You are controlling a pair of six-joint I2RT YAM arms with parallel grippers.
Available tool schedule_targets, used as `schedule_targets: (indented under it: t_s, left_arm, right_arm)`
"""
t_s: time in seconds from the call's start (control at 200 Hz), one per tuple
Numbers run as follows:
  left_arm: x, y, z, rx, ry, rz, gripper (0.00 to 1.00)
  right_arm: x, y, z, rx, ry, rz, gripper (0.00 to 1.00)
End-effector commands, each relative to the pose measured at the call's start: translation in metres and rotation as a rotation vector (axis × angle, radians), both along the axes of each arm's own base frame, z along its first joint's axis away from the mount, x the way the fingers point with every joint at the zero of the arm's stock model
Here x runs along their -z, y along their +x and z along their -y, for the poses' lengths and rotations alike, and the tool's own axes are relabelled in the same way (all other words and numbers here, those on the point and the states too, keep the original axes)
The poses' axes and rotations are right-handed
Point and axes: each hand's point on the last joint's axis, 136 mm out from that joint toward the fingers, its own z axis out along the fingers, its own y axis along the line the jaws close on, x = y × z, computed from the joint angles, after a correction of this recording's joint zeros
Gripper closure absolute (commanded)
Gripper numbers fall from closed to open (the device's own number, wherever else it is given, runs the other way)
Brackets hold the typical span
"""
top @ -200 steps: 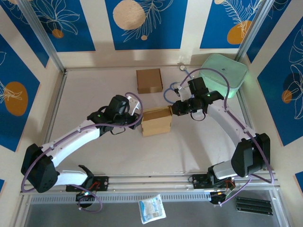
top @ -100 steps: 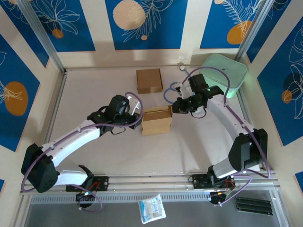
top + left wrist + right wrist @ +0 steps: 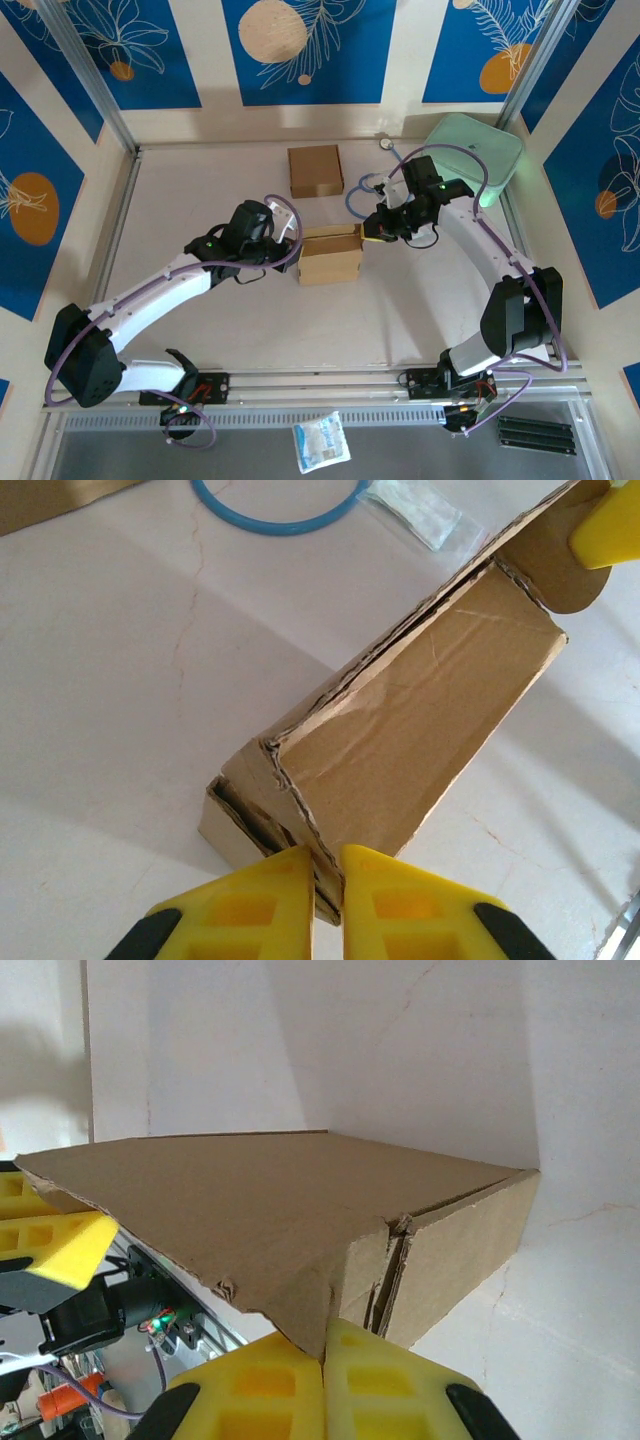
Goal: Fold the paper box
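Observation:
The brown paper box point(image 3: 331, 256) lies mid-table between both arms. My left gripper point(image 3: 296, 250) is at its left end, shut on a torn cardboard edge there; in the left wrist view the fingers point(image 3: 327, 885) pinch that edge of the box point(image 3: 410, 720). My right gripper point(image 3: 366, 231) is at the box's far right corner, shut on the lid flap. In the right wrist view the gripper point(image 3: 325, 1360) pinches the flap's corner, and the lid point(image 3: 240, 1210) spreads out flat above the side wall.
A second flat brown box point(image 3: 315, 170) lies at the back centre. A pale green tub point(image 3: 478, 155) stands at the back right. A blue loop point(image 3: 275, 505) and a clear packet point(image 3: 420, 510) lie beyond the box.
The right wrist has turned and shifted slightly towards the back, still holding the lid flap. The left arm and the box have hardly moved.

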Motion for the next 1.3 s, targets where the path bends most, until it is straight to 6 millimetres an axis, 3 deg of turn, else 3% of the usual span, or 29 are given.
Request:
schedule_targets:
  t_s: [0.0,0.475,0.56,0.705,0.79,0.9,1.015,1.296]
  left_arm:
    - [0.002,-0.004,0.003,0.008,-0.007,-0.011,0.86]
    - [0.0,-0.005,0.001,0.003,-0.011,-0.008,0.85]
    - [-0.004,-0.005,0.0,-0.002,-0.015,0.001,0.77]
    - [-0.02,-0.006,-0.006,-0.026,-0.037,0.027,0.51]
    - [-0.033,-0.008,-0.012,-0.055,-0.049,0.034,0.45]
    - [-0.043,-0.012,-0.018,-0.071,-0.037,0.021,0.45]
    - [-0.041,-0.017,-0.023,-0.066,0.005,-0.018,0.45]
    - [-0.023,-0.026,-0.006,-0.035,0.018,-0.216,0.52]
  right_arm:
    - [0.015,-0.017,-0.002,-0.01,-0.028,-0.106,0.94]
    - [0.036,-0.026,0.004,-0.012,-0.127,-0.071,0.94]
    - [0.035,-0.027,0.003,-0.02,-0.13,-0.064,0.94]
    - [0.029,-0.027,0.001,-0.02,-0.127,-0.046,0.94]
    - [0.028,-0.026,0.002,-0.019,-0.13,-0.039,0.94]
    - [0.027,-0.026,0.002,-0.02,-0.132,-0.035,0.94]
    - [0.026,-0.025,0.001,-0.022,-0.132,-0.031,0.94]
    - [0.024,-0.024,0.001,-0.02,-0.134,-0.027,0.94]
